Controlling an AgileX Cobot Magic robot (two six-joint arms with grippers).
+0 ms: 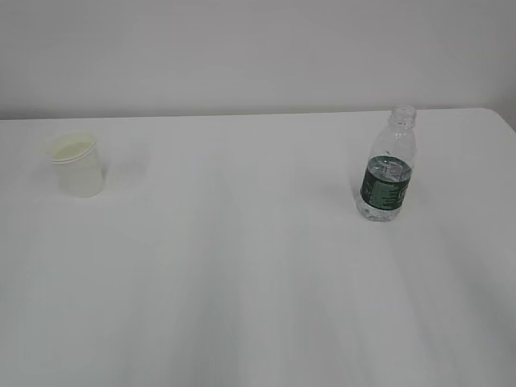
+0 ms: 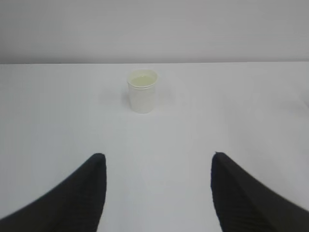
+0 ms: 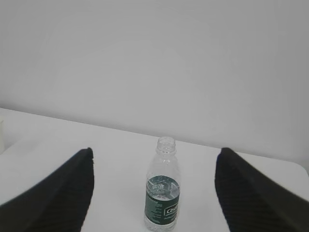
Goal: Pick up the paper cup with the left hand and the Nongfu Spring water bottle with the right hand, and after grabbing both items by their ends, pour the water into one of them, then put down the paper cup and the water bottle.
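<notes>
We see the paper cup upright at the left of the exterior frame, the uncapped Nongfu Spring water bottle upright at the right, well apart, each on its own arm's side of the white table; left hand spread wide, empty, cup centred ahead between its jaws; right hand likewise released, bottle framed low-centre; water low in the bottle; we judge both arms lined up for approach, nothing grasped yet.

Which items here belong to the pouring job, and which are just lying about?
Job items: paper cup, uncapped Nongfu Spring water bottle, left claw, right claw, both open and empty.
Lying about: nothing, only the white table.
</notes>
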